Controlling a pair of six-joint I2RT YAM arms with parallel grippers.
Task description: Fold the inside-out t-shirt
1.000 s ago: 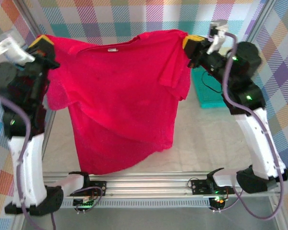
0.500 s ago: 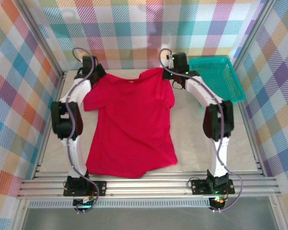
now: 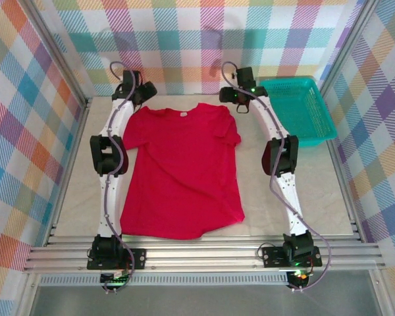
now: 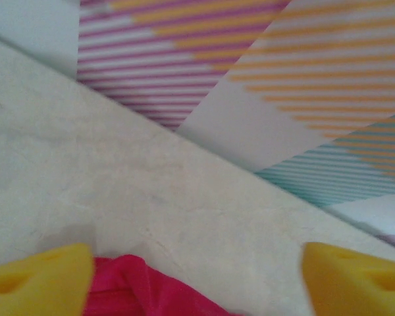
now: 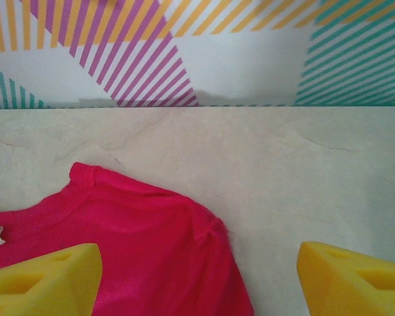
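- The bright red short-sleeved cloth t-shirt [image 3: 181,171] lies spread flat on the pale stone-look table [image 3: 255,204], between the two arms, collar at the far end.
- Its small white neck tag [image 3: 182,113] shows at the collar.
- The left gripper [image 3: 145,92] is by the far left shoulder, yellow fingers [image 4: 39,276] wide apart, holding nothing.
- The right gripper [image 3: 225,96] is by the far right shoulder, wide open and empty too.
- A teal plastic basket [image 3: 296,108] stands in the far right corner.

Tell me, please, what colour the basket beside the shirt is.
The basket is teal green, clearest in the top external view.
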